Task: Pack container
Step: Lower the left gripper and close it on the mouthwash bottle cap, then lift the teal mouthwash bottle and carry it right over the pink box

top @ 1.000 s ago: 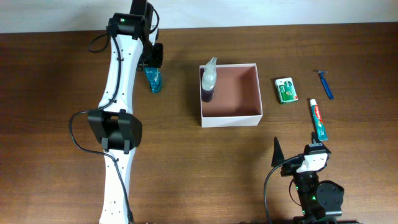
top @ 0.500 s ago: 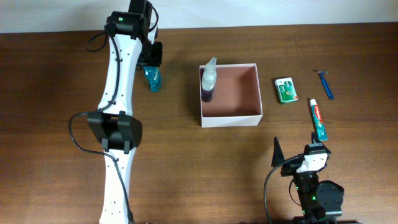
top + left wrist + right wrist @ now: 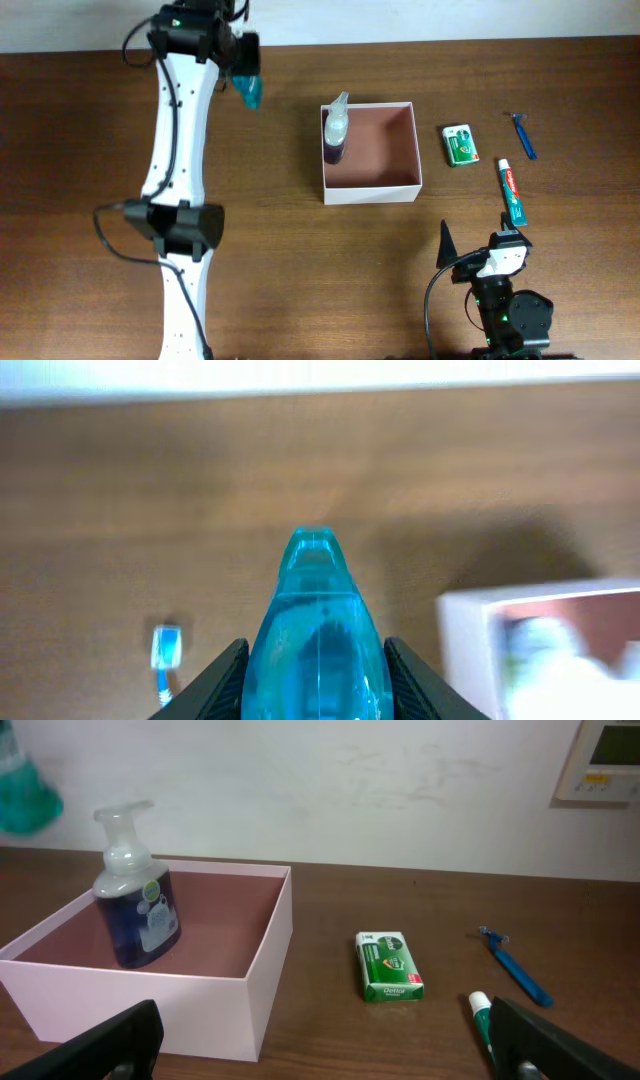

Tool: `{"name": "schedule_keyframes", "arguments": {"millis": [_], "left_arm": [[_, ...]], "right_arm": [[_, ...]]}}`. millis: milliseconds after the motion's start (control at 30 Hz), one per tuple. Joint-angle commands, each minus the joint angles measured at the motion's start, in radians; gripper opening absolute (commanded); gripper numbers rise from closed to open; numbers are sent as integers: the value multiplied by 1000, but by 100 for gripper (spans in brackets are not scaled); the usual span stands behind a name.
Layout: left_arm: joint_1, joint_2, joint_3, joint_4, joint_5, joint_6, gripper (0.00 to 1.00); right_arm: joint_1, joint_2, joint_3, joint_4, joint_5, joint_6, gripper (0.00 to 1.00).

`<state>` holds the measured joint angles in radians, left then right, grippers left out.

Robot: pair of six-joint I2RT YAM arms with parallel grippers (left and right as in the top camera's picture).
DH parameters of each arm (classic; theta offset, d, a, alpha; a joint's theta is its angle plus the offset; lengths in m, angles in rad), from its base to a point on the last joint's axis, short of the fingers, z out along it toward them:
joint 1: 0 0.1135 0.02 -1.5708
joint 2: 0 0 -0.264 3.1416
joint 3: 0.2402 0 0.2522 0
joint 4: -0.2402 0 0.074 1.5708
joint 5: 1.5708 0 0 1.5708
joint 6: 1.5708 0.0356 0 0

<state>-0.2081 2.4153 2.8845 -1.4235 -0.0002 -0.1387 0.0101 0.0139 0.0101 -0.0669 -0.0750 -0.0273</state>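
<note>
Overhead, I see the brown wooden surface (image 3: 300, 270) carrying the square white-walled container with a pinkish-brown inside (image 3: 370, 190) near its middle. A clear pump bottle of dark liquid (image 3: 336, 135) stands inside, against the left wall. My left hand (image 3: 315, 660) is clenched on a translucent teal plastic bottle (image 3: 318, 610), well left of the container. My right hand (image 3: 325, 1040) sits released, jaws wide, near the white-and-teal toothpaste tube (image 3: 511, 190), green packet (image 3: 460, 144) and blue razor (image 3: 522, 134).

The teal bottle (image 3: 318, 645) and container (image 3: 465, 655) (blurred) run off the edges.
</note>
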Motion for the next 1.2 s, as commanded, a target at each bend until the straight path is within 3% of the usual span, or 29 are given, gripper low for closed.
{"name": "schedule_keyframes", "arguments": {"millis": [0,300,667,1167], "left_arm": [[-63,-136,34,50,5,-32,27],[-253,-219,34,195,-34,-32,27],[-433,-219,31,231,-103,-59,27],[-501,-198,-169,375,-137,-106,27]], "right_arm": [[10,-10,-5,-6,8,1,99],[10,-10,-5,-5,8,1,99],[10,-10,-5,-6,8,1,99],[10,-10,-5,-5,8,1,99]]}}
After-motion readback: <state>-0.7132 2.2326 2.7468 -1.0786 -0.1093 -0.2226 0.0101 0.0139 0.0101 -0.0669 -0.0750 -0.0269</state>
